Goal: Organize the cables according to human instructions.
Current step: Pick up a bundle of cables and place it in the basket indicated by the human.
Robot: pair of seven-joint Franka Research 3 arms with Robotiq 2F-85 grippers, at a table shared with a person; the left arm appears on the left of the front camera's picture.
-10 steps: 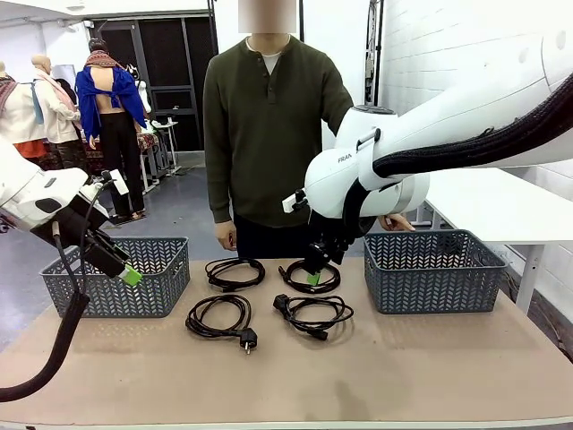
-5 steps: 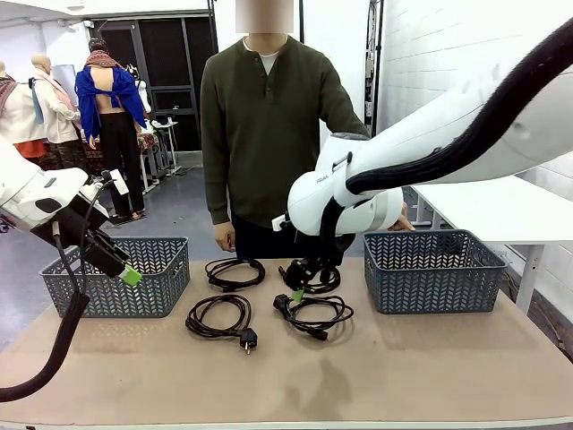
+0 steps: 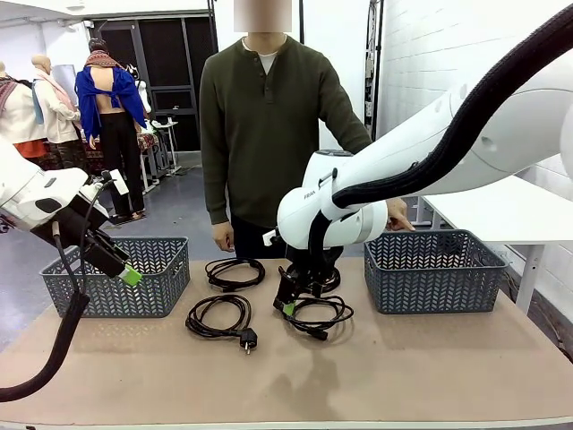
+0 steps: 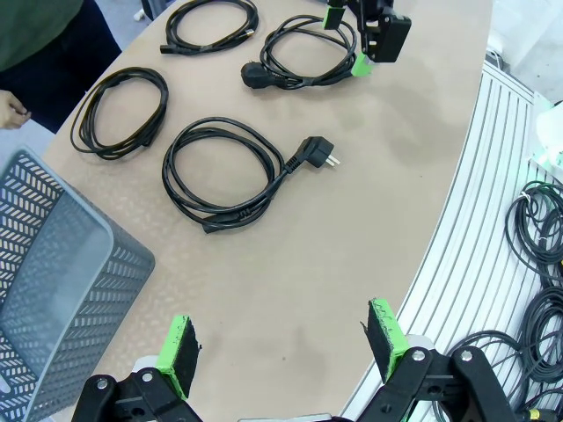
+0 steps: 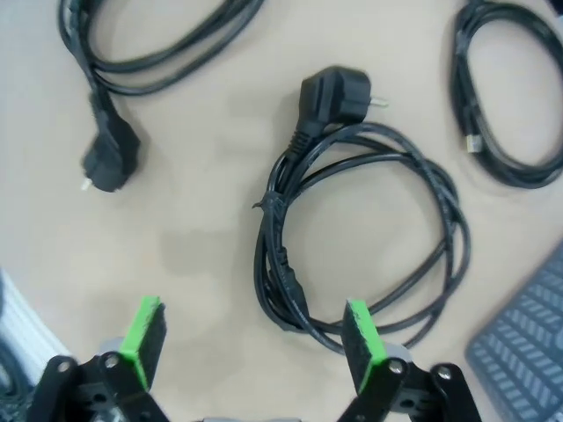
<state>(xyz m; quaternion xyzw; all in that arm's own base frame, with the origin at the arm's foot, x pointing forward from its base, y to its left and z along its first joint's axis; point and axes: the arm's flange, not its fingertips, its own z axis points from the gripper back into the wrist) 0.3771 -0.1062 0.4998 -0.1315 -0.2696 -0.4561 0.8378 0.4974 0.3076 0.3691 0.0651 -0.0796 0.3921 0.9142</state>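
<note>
**A:** What lies nearest on the desk (image 3: 403,376)?

**B:** Bare tan board, then two of the cables in a near row. The near-left cable (image 3: 217,315) is a loose coil with its plug toward the robot's side. The near-right cable (image 5: 266,246) lies flat just beside it.

**A:** And the right end effector (image 3: 288,303)?

**B:** It hangs low over the near-right cable and points down. Its green pads are spread wide with nothing between them. In its wrist view, part of the coil lies between the two fingers, on the desk below.

**A:** The left end effector (image 4: 281,338)?

**B:** It is raised at the robot's left, in front of the left basket (image 3: 116,278). Its fingers are spread and hold nothing.

**A:** Farther back?

**B:** The far-left cable (image 3: 235,271) lies coiled behind the near-left one. The far-right cable (image 5: 464,88) is partly hidden behind the right arm. The right basket (image 3: 432,269) stands at the far right. The person (image 3: 269,134) stands across the desk, with one hand (image 3: 398,217) by that basket's far corner.
</note>
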